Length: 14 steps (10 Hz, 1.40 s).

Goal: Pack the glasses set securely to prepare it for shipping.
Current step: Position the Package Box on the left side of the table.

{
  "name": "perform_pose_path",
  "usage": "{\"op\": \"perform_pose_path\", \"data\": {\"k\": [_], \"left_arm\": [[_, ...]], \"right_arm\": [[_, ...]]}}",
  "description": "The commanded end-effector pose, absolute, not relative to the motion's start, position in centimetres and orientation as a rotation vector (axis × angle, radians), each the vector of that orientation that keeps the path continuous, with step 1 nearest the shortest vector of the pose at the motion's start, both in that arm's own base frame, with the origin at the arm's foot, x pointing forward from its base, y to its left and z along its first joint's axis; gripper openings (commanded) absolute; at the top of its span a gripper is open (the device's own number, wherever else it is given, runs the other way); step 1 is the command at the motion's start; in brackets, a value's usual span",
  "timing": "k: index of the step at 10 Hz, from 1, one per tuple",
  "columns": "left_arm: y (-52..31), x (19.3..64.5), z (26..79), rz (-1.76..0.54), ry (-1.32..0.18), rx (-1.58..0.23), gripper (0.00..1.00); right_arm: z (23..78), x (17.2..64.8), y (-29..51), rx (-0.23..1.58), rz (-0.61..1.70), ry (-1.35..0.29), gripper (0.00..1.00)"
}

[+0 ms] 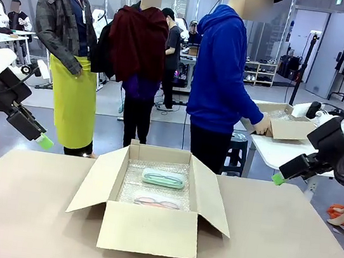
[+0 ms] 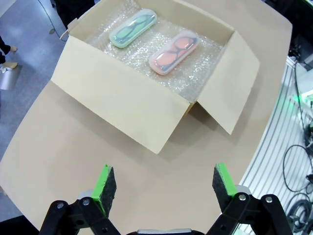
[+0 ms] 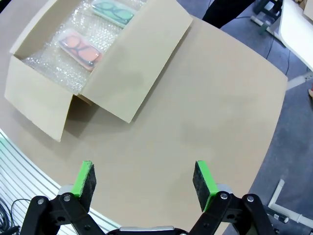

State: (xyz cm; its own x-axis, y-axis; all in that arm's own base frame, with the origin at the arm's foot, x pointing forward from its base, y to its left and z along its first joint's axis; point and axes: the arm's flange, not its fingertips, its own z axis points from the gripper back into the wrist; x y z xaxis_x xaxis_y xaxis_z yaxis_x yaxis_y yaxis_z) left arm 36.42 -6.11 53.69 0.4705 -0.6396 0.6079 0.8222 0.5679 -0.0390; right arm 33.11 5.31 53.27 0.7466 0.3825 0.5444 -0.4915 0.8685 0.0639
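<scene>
An open brown cardboard box (image 1: 149,230) stands mid-table, lined with bubble wrap. Inside lie the glasses set: a mint-green case (image 1: 164,178) at the far side and a pink case (image 1: 156,202) nearer me. The left wrist view shows the green case (image 2: 133,29) and the pink case (image 2: 173,51) side by side; the right wrist view shows the pink case (image 3: 79,48) and the green case (image 3: 113,11). My left gripper (image 2: 160,184) hangs open above the table's left edge, away from the box. My right gripper (image 3: 145,179) hangs open off to the right, holding nothing.
All flaps of the box (image 2: 122,100) are spread outward. A person in a blue hoodie (image 1: 222,78) stands beyond the far edge, turned to a side table with another cardboard box (image 1: 285,124). Bare tabletop (image 3: 210,112) surrounds the box.
</scene>
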Motion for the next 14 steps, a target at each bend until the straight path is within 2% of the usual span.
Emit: {"op": "perform_pose_path", "data": {"k": [1,6,7,9,14], "left_arm": [[-5.9,36.3,53.8,-0.932,-0.590,-0.376,1.00],[-6.1,36.4,53.7,-0.918,-0.583,-0.350,1.00],[-7.9,38.0,54.2,-0.821,-0.500,-0.434,1.00],[-6.3,41.0,54.4,-0.648,-0.478,-0.568,1.00],[2.3,46.5,48.0,-0.428,-0.246,-0.862,1.00]], "right_arm": [[53.2,33.3,5.2,0.205,0.485,-0.557,1.00],[53.2,33.3,5.2,0.205,0.485,-0.557,1.00],[53.2,33.3,5.2,0.205,0.485,-0.557,1.00],[53.2,33.3,5.2,0.205,0.485,-0.557,1.00],[53.2,33.3,5.2,0.205,0.485,-0.557,1.00]]}}
